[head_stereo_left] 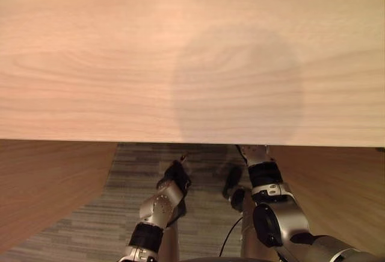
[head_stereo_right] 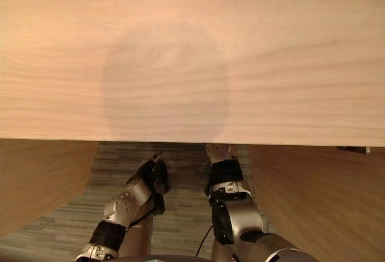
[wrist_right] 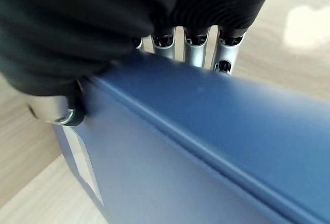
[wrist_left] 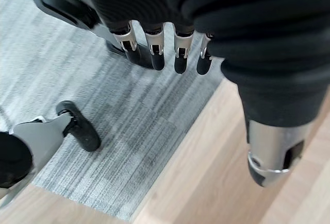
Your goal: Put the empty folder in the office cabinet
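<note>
Under right hand (wrist_right: 77, 33): blue folder (wrist_right: 206, 147), white label (wrist_right: 85, 165) unreadable.

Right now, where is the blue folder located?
The blue folder is in the right hand, seen close in the right wrist view, with the hand's fingers behind its top edge, above a wooden surface.
</note>
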`<state>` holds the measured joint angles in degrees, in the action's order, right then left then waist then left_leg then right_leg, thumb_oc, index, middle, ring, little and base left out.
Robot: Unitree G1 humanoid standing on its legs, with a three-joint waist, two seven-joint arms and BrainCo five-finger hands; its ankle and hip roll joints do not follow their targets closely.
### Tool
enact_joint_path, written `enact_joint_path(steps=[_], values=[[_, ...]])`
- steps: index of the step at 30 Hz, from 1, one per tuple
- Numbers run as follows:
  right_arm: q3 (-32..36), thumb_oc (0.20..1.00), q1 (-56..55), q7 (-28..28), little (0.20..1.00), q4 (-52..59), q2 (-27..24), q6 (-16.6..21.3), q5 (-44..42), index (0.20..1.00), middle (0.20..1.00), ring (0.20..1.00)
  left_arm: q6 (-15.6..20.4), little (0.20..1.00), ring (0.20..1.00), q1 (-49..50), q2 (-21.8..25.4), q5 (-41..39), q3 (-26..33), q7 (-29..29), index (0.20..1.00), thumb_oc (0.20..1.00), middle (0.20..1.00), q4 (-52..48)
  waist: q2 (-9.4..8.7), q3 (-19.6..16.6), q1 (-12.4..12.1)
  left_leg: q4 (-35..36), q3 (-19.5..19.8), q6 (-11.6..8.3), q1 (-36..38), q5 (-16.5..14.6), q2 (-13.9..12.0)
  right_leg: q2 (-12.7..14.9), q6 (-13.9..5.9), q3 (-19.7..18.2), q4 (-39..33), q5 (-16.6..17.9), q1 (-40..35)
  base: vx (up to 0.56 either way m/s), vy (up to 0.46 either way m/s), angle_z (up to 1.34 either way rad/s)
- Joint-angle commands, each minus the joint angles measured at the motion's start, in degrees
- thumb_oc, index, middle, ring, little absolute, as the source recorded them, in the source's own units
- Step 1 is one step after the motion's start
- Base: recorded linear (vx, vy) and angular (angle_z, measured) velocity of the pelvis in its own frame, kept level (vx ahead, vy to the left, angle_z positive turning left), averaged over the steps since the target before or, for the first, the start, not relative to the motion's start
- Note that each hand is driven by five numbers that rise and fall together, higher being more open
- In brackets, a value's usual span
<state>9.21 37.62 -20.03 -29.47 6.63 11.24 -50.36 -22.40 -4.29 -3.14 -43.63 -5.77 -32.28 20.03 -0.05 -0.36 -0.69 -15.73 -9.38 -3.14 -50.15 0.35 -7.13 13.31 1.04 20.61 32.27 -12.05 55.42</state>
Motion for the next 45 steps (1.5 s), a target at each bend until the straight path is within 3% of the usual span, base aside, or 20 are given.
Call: enact_joint_path(steps=[1,7,8,12,13,15,16,18,19,20,21,24,29,34,35,37,40,42,45], values=[[3.9,0.200,-1.1,6.6,0.200,2.8,11.7,1.2,5.8,0.200,0.200,0.200,1.7,1.000,1.000,3.1,-4.6,-2.3,-0.2,0.1,1.000,1.000,1.000,5.3,0.83,1.0,-0.1,1.1,2.4,-1.02,6.9,-2.7,0.3,-2.2,-5.55,0.3,-11.4,5.6,-11.6,-0.02,-0.133,-0.06],[4.6,0.200,-8.4,9.7,0.200,-0.9,12.1,0.0,5.5,0.200,0.200,0.200,2.3,1.000,1.000,7.5,-4.3,-1.5,2.3,0.8,1.000,1.000,1.000,13.1,2.24,1.5,-0.6,6.7,1.9,-2.04,18.3,0.5,-0.3,-2.7,-4.97,1.6,-17.0,6.8,-22.0,0.02,-0.046,0.00],[4.5,0.200,-11.0,10.7,0.200,-2.3,11.9,-0.3,5.7,0.200,0.200,0.200,2.3,1.000,1.000,9.3,-4.5,-2.0,4.0,0.6,1.000,1.000,1.000,16.1,2.54,1.1,-1.0,8.9,0.9,-3.06,22.8,1.3,-0.7,-3.5,-4.53,2.5,-18.8,6.5,-25.8,0.05,-0.047,-0.03],[5.0,0.200,-13.9,11.5,0.200,-3.8,11.9,-0.2,5.5,0.200,0.200,0.200,2.5,1.000,1.000,11.1,-4.9,-1.9,6.8,1.1,1.000,1.000,1.000,19.9,2.94,1.0,-1.3,13.7,-0.5,-4.65,29.4,4.0,-1.3,-5.7,-3.39,4.3,-24.6,8.2,-32.4,0.05,-0.060,0.04],[5.2,0.200,-15.7,12.1,0.200,-4.1,11.4,-0.3,5.5,0.200,0.200,0.200,2.4,1.000,1.000,11.7,-4.8,-1.4,7.8,1.3,1.000,1.000,1.000,21.0,2.68,0.2,-1.4,15.4,-1.9,-5.69,32.2,5.0,-1.5,-6.8,-3.34,5.4,-28.9,9.5,-36.2,0.05,-0.048,0.14],[4.8,0.200,-16.7,12.1,0.200,-4.3,11.1,-0.3,5.8,0.200,0.200,0.200,2.0,1.000,1.000,12.4,-4.7,-0.9,8.0,1.5,1.000,1.000,1.000,21.0,2.15,-0.4,-1.4,14.8,-2.4,-5.60,33.6,3.9,-0.9,-7.2,-3.23,5.3,-31.8,11.3,-38.1,0.06,-0.039,0.16],[3.5,0.200,-18.9,12.3,0.200,-4.3,10.7,-0.3,6.2,0.200,0.200,0.200,1.3,1.000,1.000,13.8,-4.7,0.0,8.1,1.9,1.000,1.000,1.000,20.6,0.54,-1.4,-1.8,11.1,-2.3,-4.92,35.4,-0.9,0.9,-7.0,-3.50,5.0,-36.0,14.0,-41.3,0.08,-0.035,0.12],[3.7,0.200,-20.3,12.6,0.200,-4.6,10.6,-0.5,6.2,0.200,0.200,0.200,0.9,1.000,1.000,15.0,-5.0,0.9,8.1,2.3,1.000,1.000,1.000,20.4,-0.68,-2.6,-1.7,4.3,-1.7,-4.36,37.7,-5.4,1.8,-5.9,-4.09,5.1,-37.3,15.2,-43.0,0.02,-0.001,0.00],[3.7,0.200,-20.4,12.6,0.200,-4.6,10.6,-0.5,6.2,0.200,0.200,0.200,0.9,1.000,1.000,15.1,-5.0,0.9,8.0,2.4,1.000,1.000,1.000,20.4,-0.77,-2.5,-1.7,3.9,-1.7,-4.25,37.5,-5.3,1.9,-5.8,-4.07,5.0,-37.3,15.4,-43.0,0.03,0.108,-0.03],[4.8,0.200,-21.9,13.0,0.200,-4.8,11.0,-0.6,5.9,0.200,0.200,0.200,0.5,1.000,1.000,15.9,-4.8,1.9,7.5,2.7,1.000,1.000,1.000,20.3,-0.39,-4.0,-1.2,4.5,-1.9,-3.96,41.8,-8.3,2.8,-6.2,-5.13,5.1,-37.3,15.0,-44.0,0.04,0.125,0.01],[4.9,0.200,-22.7,13.2,0.200,-4.7,11.1,-0.7,6.0,0.200,0.200,0.200,0.2,1.000,1.000,16.4,-4.7,2.2,7.4,2.7,1.000,1.000,1.000,20.5,-0.11,-4.6,-0.8,6.4,-2.0,-3.20,43.4,-9.0,3.7,-6.6,-5.13,4.6,-37.3,15.1,-43.9,0.07,0.201,0.03],[4.9,0.200,-25.4,13.8,0.200,-3.5,11.6,-1.4,6.2,0.200,0.200,0.200,-1.4,1.000,1.000,17.8,-5.0,4.1,5.7,3.4,1.000,1.000,1.000,21.6,1.63,-7.1,-0.2,20.1,-3.9,-1.28,50.0,-4.9,4.6,-6.7,-6.28,4.4,-37.3,14.7,-45.5,0.04,0.217,0.09],[5.7,0.200,-26.7,13.6,0.200,-2.4,12.0,-2.4,6.0,0.200,0.200,0.200,-2.8,1.000,1.000,19.2,-5.5,4.6,2.3,2.4,1.000,1.000,1.000,17.6,2.33,-7.3,0.3,20.7,-3.0,0.89,50.8,-4.2,6.3,-4.3,-8.12,3.6,-37.3,17.0,-45.6,-0.08,0.274,0.01],[6.3,0.200,-26.5,13.5,0.200,-0.4,13.0,-2.2,5.5,0.200,0.200,0.200,-3.5,1.000,1.000,18.6,-5.3,4.2,1.2,1.2,1.000,1.000,1.000,18.2,1.91,-6.8,0.3,20.7,-3.3,2.88,50.1,-4.3,8.1,-2.4,-10.23,2.4,-37.3,18.9,-42.7,-0.12,0.179,-0.17],[6.5,0.200,-26.4,13.3,0.200,0.4,13.8,-1.9,5.0,0.200,0.200,0.200,-3.9,1.000,1.000,17.7,-4.8,4.4,0.8,0.7,1.000,1.000,1.000,19.1,2.02,-6.5,0.6,20.7,-3.1,3.42,49.4,-4.0,8.1,-1.5,-11.77,0.9,-37.3,18.6,-41.3,-0.13,0.125,-0.13],[6.5,0.200,-26.7,13.2,0.200,0.9,14.4,-1.6,4.9,0.200,0.200,0.200,-3.9,1.000,1.000,16.5,-3.6,4.7,1.0,0.2,1.000,1.000,1.000,20.0,2.25,-6.1,1.3,20.7,-2.5,4.40,48.9,-4.6,7.8,-2.2,-13.03,-4.5,-37.3,16.7,-42.0,-0.10,0.115,-0.13],[6.0,0.200,-27.1,13.4,0.200,0.6,14.5,-1.7,5.0,0.200,0.200,0.200,-4.1,1.000,1.000,16.7,-3.1,4.9,2.1,0.6,1.000,1.000,1.000,19.9,2.62,-5.8,0.6,20.7,-3.0,4.96,48.7,-4.4,7.3,-2.3,-12.09,-6.8,-33.4,14.4,-43.3,-0.05,0.022,-0.02],[5.3,0.200,-28.5,14.0,0.200,0.9,14.6,-1.6,5.2,0.200,0.200,0.200,-4.9,1.000,1.000,18.2,-2.7,5.4,2.5,0.9,1.000,1.000,1.000,20.2,2.77,-6.0,-0.2,20.7,-3.2,4.82,48.5,-4.2,6.7,-2.1,-11.05,-8.5,-29.2,11.1,-45.5,0.03,0.025,-0.16],[4.9,0.200,-28.9,14.8,0.200,2.1,14.6,-1.5,4.6,0.200,0.200,0.200,-4.8,1.000,1.000,20.0,-2.7,5.8,2.6,1.4,1.000,1.000,1.000,20.0,1.86,-5.5,-0.5,20.6,-2.4,4.30,49.3,-4.7,7.2,-2.9,-11.01,-10.8,-32.8,11.3,-48.1,0.10,-0.034,-0.06]])
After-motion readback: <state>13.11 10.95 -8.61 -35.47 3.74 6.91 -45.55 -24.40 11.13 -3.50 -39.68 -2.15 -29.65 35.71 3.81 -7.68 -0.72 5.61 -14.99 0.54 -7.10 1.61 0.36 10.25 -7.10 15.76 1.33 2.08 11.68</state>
